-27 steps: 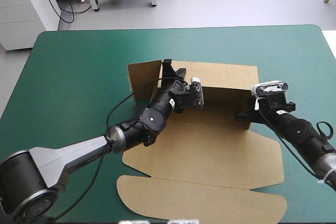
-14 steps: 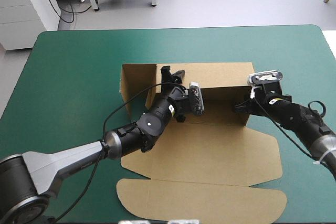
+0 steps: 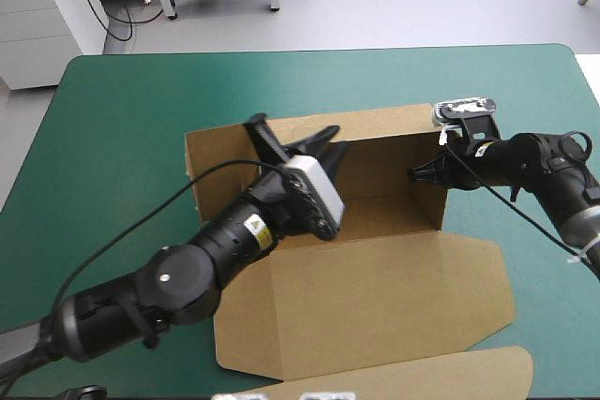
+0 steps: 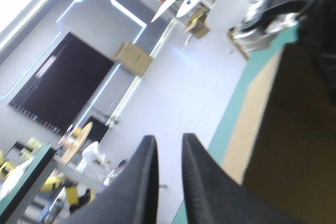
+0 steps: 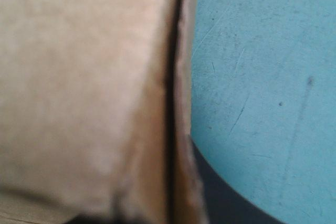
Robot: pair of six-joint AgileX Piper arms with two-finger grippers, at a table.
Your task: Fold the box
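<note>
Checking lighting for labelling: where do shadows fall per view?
High view: raised walls shade the floor of the box. Left wrist view: its side beside the left gripper lies shaded. Right wrist view: teal-green cover evenly lit, thin shadow along the fold.

At the middle of the counter (image 3: 122, 100), the box (image 3: 375, 269): back wall up on the far side, lid flat toward the near edge. Above its left half, the left tool (image 3: 292, 130) (raised over the tray floor). On its right wall, from the right, the right tool (image 3: 415, 174).

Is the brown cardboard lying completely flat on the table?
No, the box has its far and side walls standing up from the table.
</note>
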